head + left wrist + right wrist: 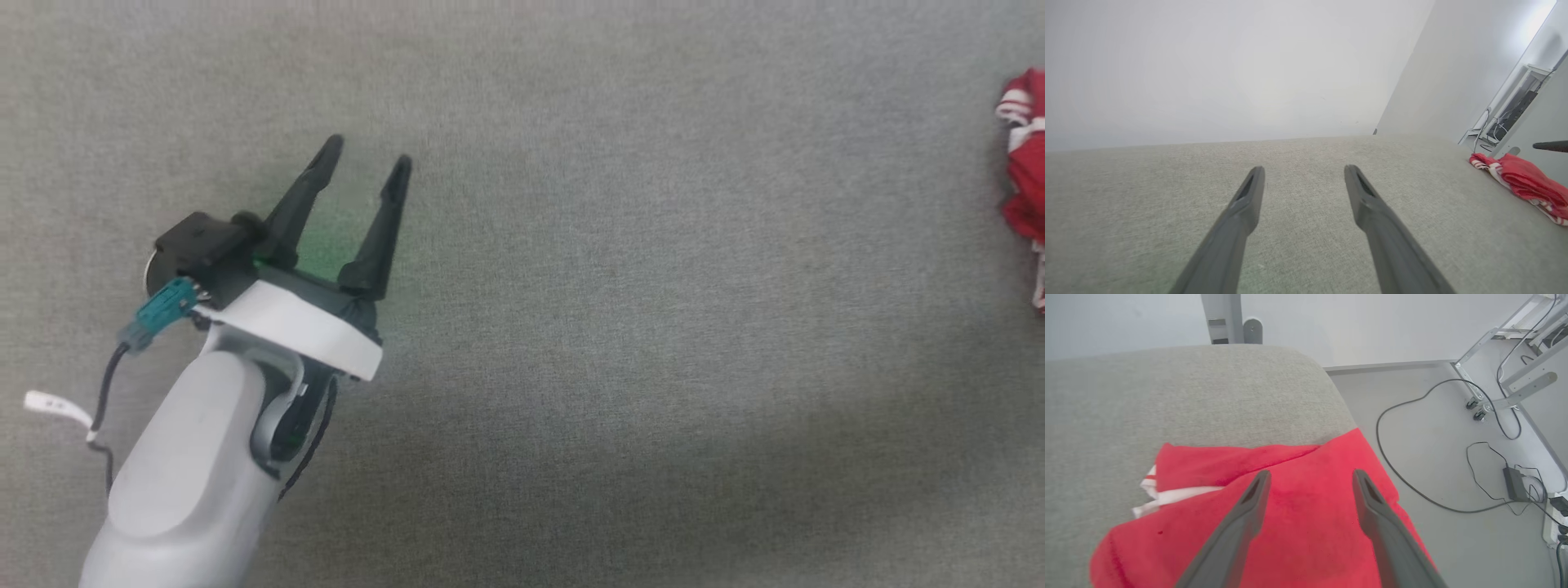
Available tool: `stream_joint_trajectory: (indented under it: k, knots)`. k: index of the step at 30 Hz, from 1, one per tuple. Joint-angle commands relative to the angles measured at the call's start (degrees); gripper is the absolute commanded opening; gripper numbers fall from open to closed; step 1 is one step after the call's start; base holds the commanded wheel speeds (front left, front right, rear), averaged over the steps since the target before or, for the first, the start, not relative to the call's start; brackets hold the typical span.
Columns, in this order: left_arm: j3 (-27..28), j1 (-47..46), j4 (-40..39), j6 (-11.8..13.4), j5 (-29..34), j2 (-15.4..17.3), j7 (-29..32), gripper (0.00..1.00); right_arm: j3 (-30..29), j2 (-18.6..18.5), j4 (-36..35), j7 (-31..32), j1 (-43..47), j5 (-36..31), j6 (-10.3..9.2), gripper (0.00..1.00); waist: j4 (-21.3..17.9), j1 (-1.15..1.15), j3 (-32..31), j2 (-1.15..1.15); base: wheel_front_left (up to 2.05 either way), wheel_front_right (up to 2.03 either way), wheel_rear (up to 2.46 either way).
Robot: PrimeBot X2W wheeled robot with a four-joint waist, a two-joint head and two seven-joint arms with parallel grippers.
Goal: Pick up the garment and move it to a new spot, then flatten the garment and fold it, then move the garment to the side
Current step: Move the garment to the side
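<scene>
Left claw [366, 155]: you have it spread, its two dark fingers apart with nothing between them, poised over the bare grey fabric surface [653, 327]. Its pale forearm [188, 474] comes in from the lower left of the head view and slants up and to the right, fingers pointing away from the robot.

Right claw [1311, 473]: you have it spread as well, two fingers parted above the garment [1208, 461] and pinching nothing. The tips do not touch the cloth.

Garment condition: bunched and creased, mostly red, with a white fold and red-and-white striped trim showing at one side. It lies at the right edge of the grey surface, close to a rounded corner, with one part reaching the rim above the floor [1433, 416]. It is well apart from your left claw.

Count: two claws, four fingers, one garment. Dark cables [1384, 457] lie on the floor beyond the surface.
</scene>
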Motion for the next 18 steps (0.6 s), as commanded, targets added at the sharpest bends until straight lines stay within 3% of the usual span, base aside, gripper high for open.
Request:
stream_joint_trajectory:
  k: [1, 18]
  knots:
    - [1.06, 1.40, 0.19, -0.15, -0.26, 0.17, -0.27, 1.00, 1.07, 1.50, -1.38, -0.68, 1.53, 1.85, -0.11, 1.00, -0.09, 0.00, -1.85, 0.00, 0.00, 0.00, 0.00]
    - [8.72, 11.19, -2.87, 0.87, 2.28, 1.14, -0.27, 1.00, 14.31, 7.82, -17.53, -7.02, 12.81, 14.68, -0.11, 1.00, 1.91, 0.00, -10.85, 0.00, 0.00, 0.00, 0.00]
